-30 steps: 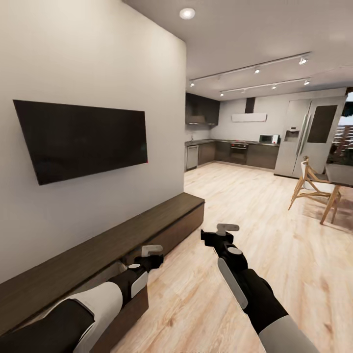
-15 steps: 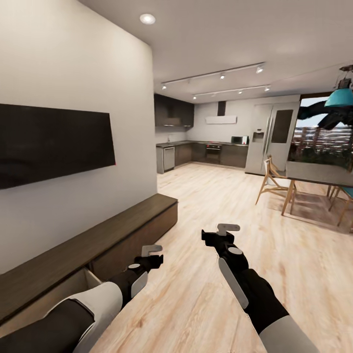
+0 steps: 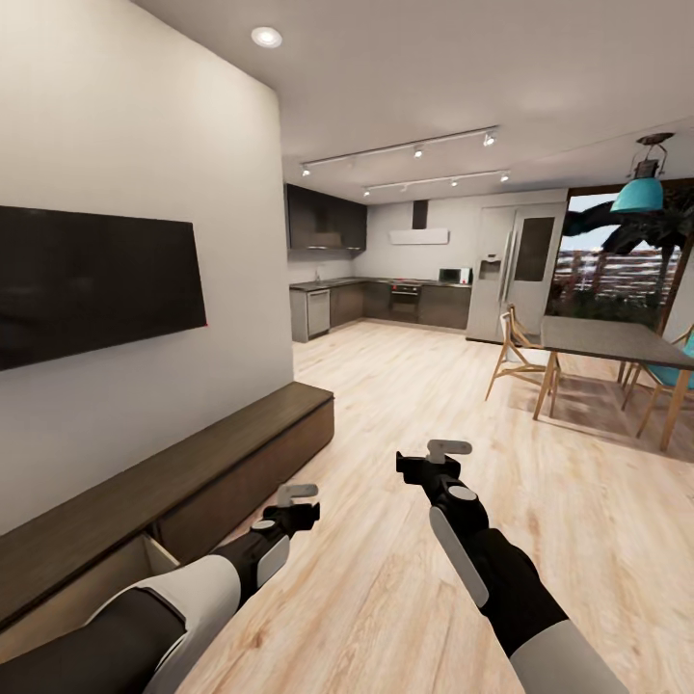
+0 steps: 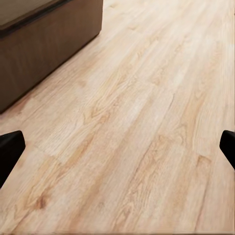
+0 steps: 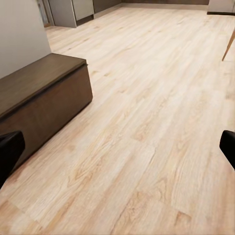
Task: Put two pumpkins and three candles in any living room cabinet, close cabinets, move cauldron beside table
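Cabinet [image 3: 173,477] along wall beside left claw [image 3: 294,503], drawer ajar; both claws spread, empty; right claw [image 3: 436,461] over floor

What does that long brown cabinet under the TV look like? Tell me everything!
The cabinet is a long, low, dark brown wooden unit with a flat top and plain fronts without handles. It stands on the light wood floor against the white wall, below the black TV. One drawer near the left arm is pulled open, showing pale insides.
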Robot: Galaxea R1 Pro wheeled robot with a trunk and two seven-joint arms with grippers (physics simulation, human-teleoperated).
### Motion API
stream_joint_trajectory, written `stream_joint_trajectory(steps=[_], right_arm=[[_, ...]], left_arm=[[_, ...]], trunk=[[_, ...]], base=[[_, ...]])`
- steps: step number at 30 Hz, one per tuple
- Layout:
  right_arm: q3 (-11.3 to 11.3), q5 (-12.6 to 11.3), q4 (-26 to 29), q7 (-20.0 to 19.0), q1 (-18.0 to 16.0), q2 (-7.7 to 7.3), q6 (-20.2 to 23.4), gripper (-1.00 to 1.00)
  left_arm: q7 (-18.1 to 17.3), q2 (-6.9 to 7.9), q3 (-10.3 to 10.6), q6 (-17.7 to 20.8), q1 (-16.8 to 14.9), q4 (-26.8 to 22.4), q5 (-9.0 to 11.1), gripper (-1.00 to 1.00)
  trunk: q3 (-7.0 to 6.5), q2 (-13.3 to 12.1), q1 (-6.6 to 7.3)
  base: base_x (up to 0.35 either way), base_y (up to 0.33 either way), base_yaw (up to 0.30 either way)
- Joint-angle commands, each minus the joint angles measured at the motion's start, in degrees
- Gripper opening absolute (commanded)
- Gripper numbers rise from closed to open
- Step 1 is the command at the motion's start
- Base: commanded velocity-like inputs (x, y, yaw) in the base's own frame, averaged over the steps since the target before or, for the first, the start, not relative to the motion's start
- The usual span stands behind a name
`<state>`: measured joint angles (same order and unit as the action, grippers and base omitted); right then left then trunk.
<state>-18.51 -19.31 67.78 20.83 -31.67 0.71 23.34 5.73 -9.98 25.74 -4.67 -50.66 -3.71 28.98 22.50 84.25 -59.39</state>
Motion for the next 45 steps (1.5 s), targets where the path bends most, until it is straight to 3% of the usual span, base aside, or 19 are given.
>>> stream_joint_trajectory(steps=[1,6,11,12,19,24,26,30,33,37,40,43,45], right_arm=[[-0.13,-0.55,0.07,0.52,-0.05,-0.04,0.13,1.0],[0.16,-0.59,-0.12,0.53,-0.05,-1.13,0.08,1.0],[0.53,-0.87,-2.28,0.49,-0.02,-1.75,-1.7,1.0],[0.51,-0.93,-5.24,0.51,0.13,-1.76,-4.2,1.0],[0.51,-1.03,-19.16,0.58,2.42,-1.82,-17.69,1.0],[0.49,-0.96,-24.36,0.6,5.95,-1.82,-23.04,1.0],[0.45,-0.87,-27.34,0.61,8.46,-1.67,-25.7,1.0],[0.38,-0.76,-31.53,0.55,9.23,-1.59,-27.71,1.0],[0.33,-0.78,-38.59,0.45,9.55,-1.47,-32.86,1.0],[0.27,-1.05,-47.8,0.19,9.65,-1.37,-42.18,1.0],[0.22,-1.21,-56.19,0.09,9.68,-0.61,-52.43,1.0],[0.28,-1.2,-59.17,-0.21,9.69,0.32,-55.51,1.0],[0.3,-1.18,-61.19,-0.65,9.7,1.37,-56.51,1.0]], left_arm=[[0.23,-0.02,0.51,-0.25,-0.05,0.67,0.42,1.0],[0.58,-0.02,0.27,-0.29,0.36,2.07,0.51,1.0],[0.73,-0.02,0.2,-0.58,5.86,2.28,0.55,1.0],[0.75,-0.02,0.19,-1.24,7.68,2.29,0.55,1.0],[0.93,-0.02,0.16,-4.89,11.98,2.31,0.61,1.0],[1.0,-0.02,0.06,-5.85,15.21,2.34,0.71,1.0],[1.03,0.69,0.03,-7.25,17.11,2.35,0.72,1.0],[1.0,2.0,0.02,-7.74,18.87,2.38,0.75,1.0],[0.89,3.39,0.02,-7.93,21.27,2.39,0.8,1.0],[0.87,4.01,0.02,-7.91,22.2,2.39,0.81,1.0],[0.75,4.55,0.01,-7.65,22.4,2.39,0.82,1.0],[0.45,4.66,0.02,-7.07,22.43,2.39,0.82,1.0],[0.28,4.73,0.02,-4.4,22.45,2.35,0.79,1.0]], trunk=[[0.07,0.04,0.0],[0.07,0.04,0.0],[-0.65,-1.56,0.88],[-0.83,-1.97,1.1],[-2.09,-4.77,2.64],[-2.98,-6.78,3.74],[-3.34,-7.58,4.17],[-4.06,-9.18,5.05],[-4.6,-10.39,5.71],[-5.32,-11.99,6.59],[-5.86,-13.2,7.25],[-6.39,-14.4,7.91],[-6.75,-15.2,8.35]], base=[[0.0,-0.002,-0.001],[0.0,0.0,0.0],[0.0,0.0,0.0],[0.0,0.0,0.0],[0.0,0.0,0.0],[0.0,0.0,0.0],[0.0,0.0,0.0],[0.0,0.0,0.0],[0.0,0.0,0.0],[0.0,0.0,0.0],[0.0,0.0,0.0],[0.0,0.0,0.0],[0.0,0.0,0.0]])
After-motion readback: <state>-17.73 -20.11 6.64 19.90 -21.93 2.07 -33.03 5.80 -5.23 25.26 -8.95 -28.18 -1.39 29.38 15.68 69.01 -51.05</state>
